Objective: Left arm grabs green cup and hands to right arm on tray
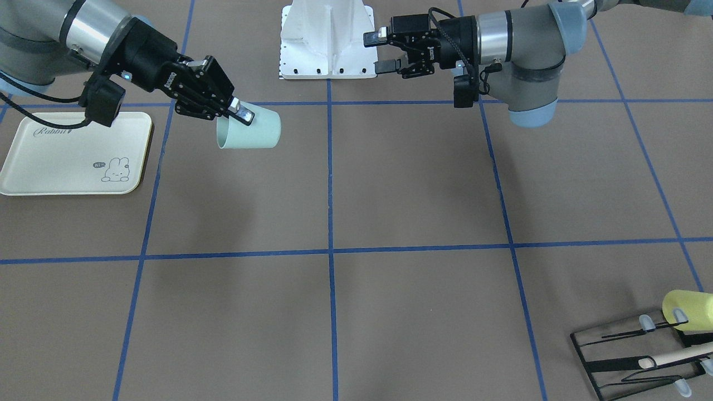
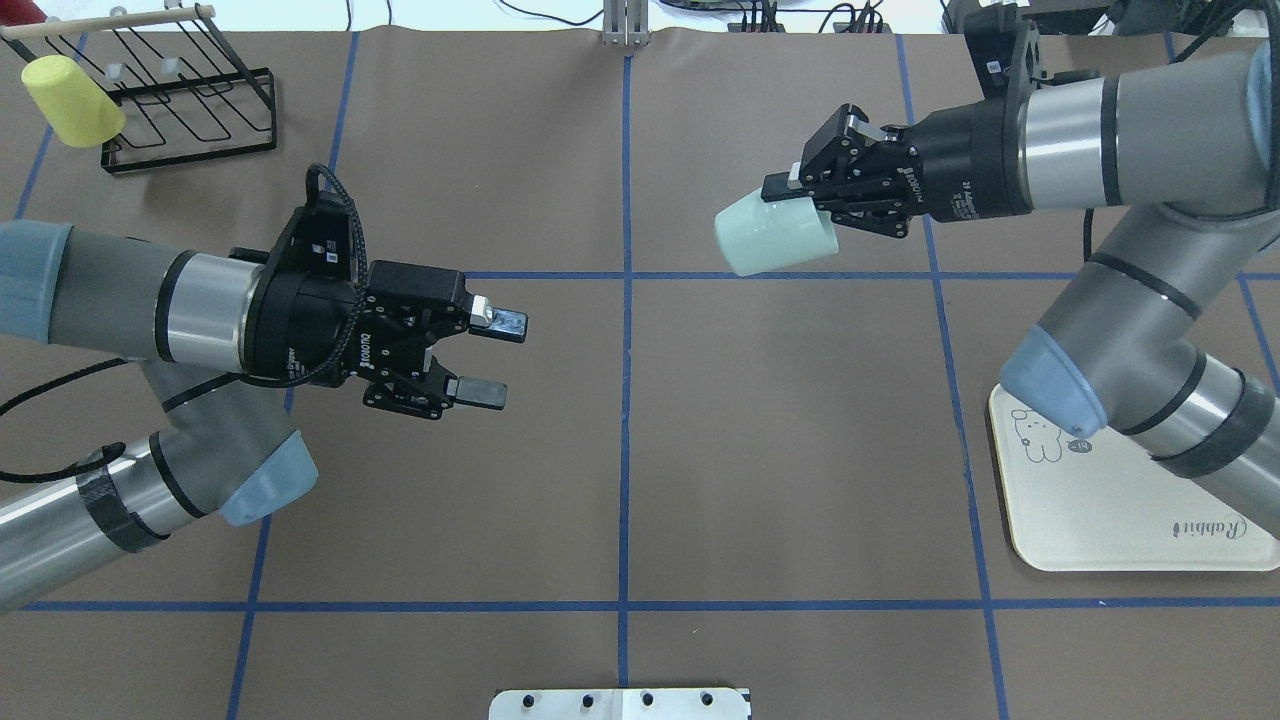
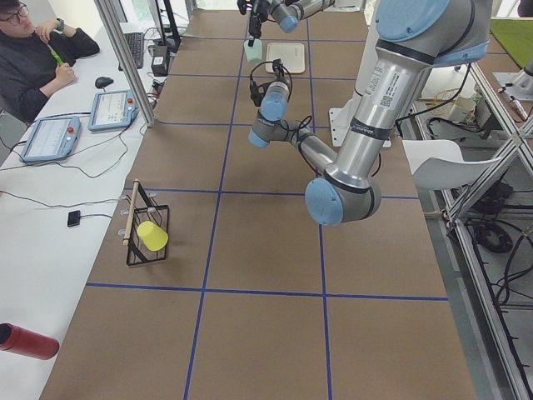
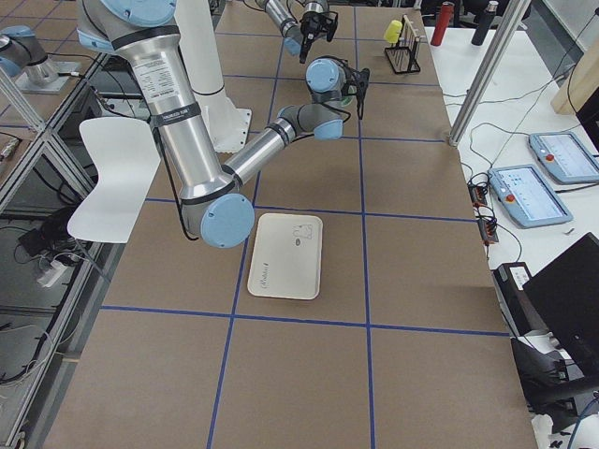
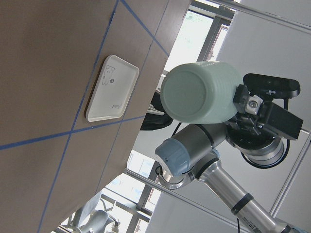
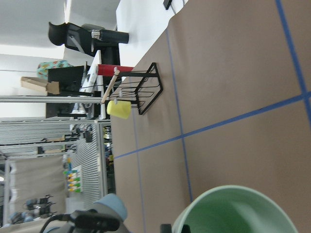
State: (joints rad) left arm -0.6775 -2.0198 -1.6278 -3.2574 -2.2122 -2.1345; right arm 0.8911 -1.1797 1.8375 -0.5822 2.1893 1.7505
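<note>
Off the tray (image 2: 1120, 520), out toward the middle of the surface (image 2: 800, 480), the green cup (image 2: 775, 235) hangs in the air on its side, and it's the right arm (image 2: 1100, 130) that has it! The right pincer (image 2: 790, 192) is clamped on the cup's rim, one finger showing on the outside of the wall. The mouth is turned back toward the wrist and the flat base points away from the tray, straight at the other arm. The cup is well apart from the tray, out past its bunny end, and the right arm's pale blue elbow cap hangs over that same bunny corner. The tray lies flat on the surface, its "Rabbit" script at the end farther from the cup. On the side of the cup away from the tray, the left arm (image 2: 110, 300) reaches in level. The left pincer (image 2: 492, 357) has its fingers spread wide apart, holding nothing, aimed toward the cup's base with open space between them. Farthest from the tray, at the opposite corner of the surface, a black wire rack (image 2: 200, 150) stands with a yellow-green cup (image 2: 70, 100) tipped on one of its prongs.
</note>
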